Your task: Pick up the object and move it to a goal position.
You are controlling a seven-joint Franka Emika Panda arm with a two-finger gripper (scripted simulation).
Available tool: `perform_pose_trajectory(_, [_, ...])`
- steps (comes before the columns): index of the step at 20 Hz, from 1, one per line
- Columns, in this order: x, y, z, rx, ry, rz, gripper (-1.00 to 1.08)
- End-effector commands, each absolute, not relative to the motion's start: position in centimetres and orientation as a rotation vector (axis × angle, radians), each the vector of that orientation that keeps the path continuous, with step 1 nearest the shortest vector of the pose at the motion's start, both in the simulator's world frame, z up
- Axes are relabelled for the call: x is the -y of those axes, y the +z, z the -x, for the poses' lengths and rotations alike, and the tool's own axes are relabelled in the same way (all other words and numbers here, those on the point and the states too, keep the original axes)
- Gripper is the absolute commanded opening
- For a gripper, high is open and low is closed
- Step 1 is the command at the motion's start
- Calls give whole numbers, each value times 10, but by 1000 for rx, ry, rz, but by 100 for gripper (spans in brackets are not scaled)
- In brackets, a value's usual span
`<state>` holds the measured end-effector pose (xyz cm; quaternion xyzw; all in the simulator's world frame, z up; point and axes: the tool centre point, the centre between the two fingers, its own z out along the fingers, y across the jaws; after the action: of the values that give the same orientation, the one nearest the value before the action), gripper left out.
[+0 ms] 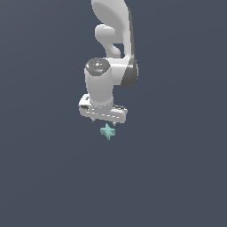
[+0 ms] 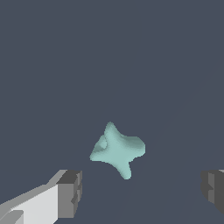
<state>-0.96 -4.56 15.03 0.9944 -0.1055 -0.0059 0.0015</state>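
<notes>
Just below the centre of the exterior view lies the object [image 1: 107,131], a matte pale teal lump with stubby arms, on a flat slate-grey surface [image 1: 44,177] with open room all round. Above it hangs the glossy white end effector [image 1: 105,120], fingers [image 2: 70,192] wide apart, touching nothing; their tips are in view.

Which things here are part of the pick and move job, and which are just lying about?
Part of the job:
- the pale teal object, lumpy and cross-like, not gripped
- the gripper, open, fingers apart, to either side of it

Lying about:
- nothing else shows; only the plain dark surface
</notes>
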Motion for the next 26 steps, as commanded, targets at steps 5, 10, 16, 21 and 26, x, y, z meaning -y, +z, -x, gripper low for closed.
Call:
perform_pose_trajectory(5, [40, 131, 12, 583, -14, -3087, 100])
perform_pose_trajectory(10, [36, 116, 15, 786, -9, -3043, 100])
perform_pose_trajectory(16, [33, 102, 18, 972, -5, -2988, 100])
perform_pose_trajectory(21, [32, 95, 20, 1069, -2, -2954, 100])
perform_pose_trajectory(26, [31, 91, 21, 1115, 0, -2937, 100])
